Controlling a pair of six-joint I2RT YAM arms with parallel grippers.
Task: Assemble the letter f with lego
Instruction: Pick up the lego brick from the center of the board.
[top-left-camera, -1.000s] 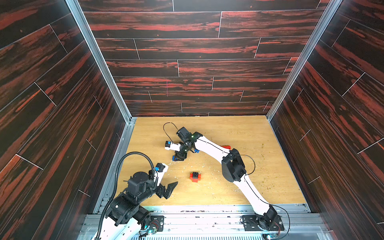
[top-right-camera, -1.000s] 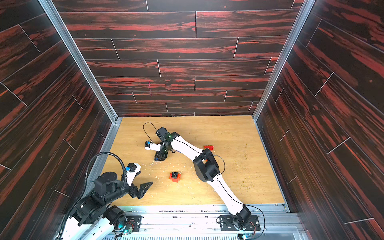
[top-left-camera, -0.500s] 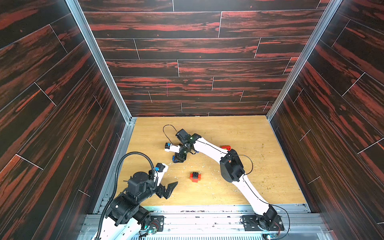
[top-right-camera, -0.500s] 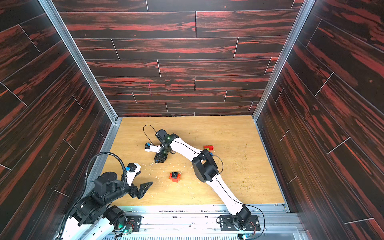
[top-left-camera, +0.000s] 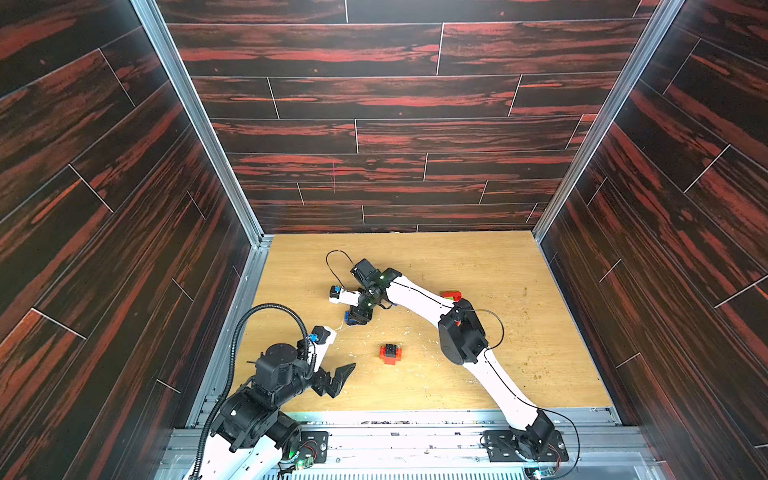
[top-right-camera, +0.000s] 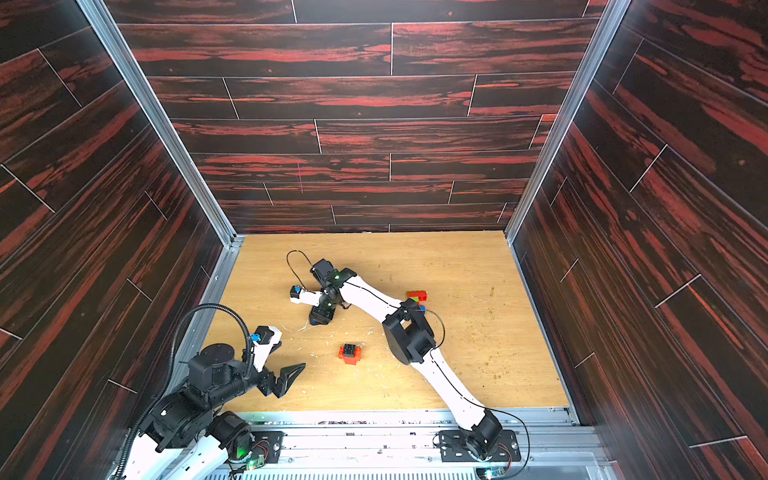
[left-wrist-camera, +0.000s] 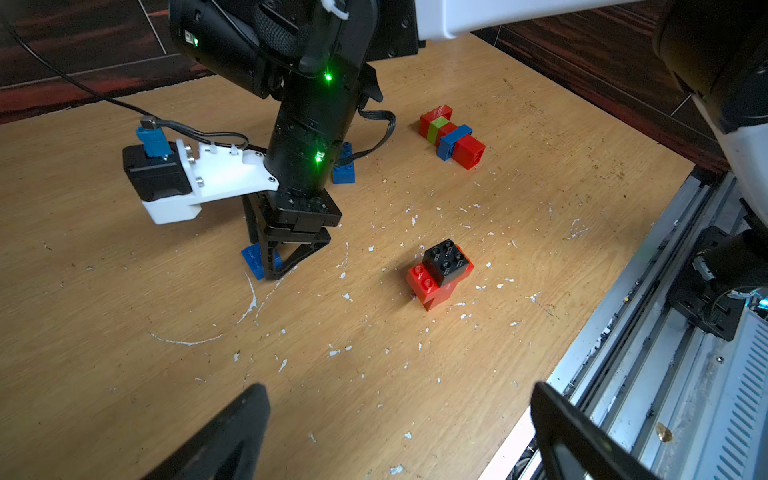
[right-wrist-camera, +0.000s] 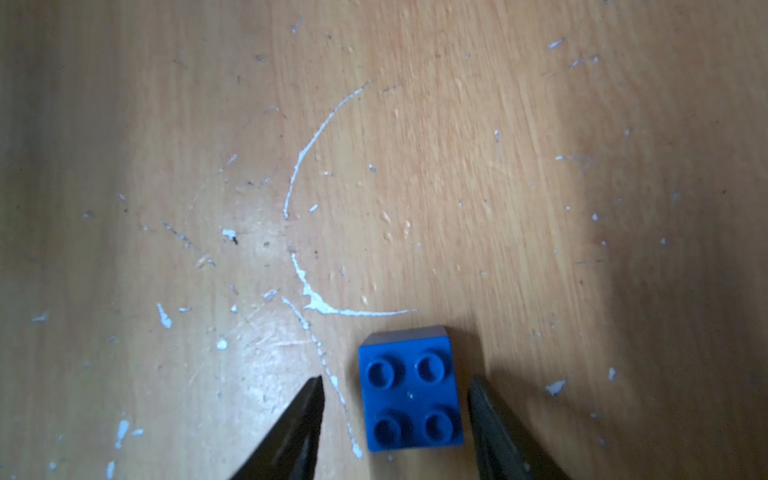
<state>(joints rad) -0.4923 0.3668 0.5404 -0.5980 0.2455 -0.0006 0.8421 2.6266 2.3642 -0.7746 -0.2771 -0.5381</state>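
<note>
My right gripper (right-wrist-camera: 397, 384) is down at the table, open, with a finger on each side of a blue square lego brick (right-wrist-camera: 409, 399). A gap shows at both sides, narrower at one. The left wrist view shows the same brick (left-wrist-camera: 254, 259) beside the right fingers (left-wrist-camera: 286, 259). A black brick on red ones (top-left-camera: 390, 353) stands mid-table. A row of red, green and blue bricks (left-wrist-camera: 451, 135) lies farther back, and another blue brick (left-wrist-camera: 344, 168) sits behind the right arm. My left gripper (top-left-camera: 338, 376) hovers open and empty near the front left.
The wooden table (top-left-camera: 519, 332) is flecked with white chips and scratches. Dark panelled walls close in three sides. A metal rail (top-left-camera: 415, 419) runs along the front edge. The right arm's elbow (top-left-camera: 459, 340) hangs over the middle right.
The right arm has moved down slightly, with its gripper now low at the blue brick. The left arm has not moved.
</note>
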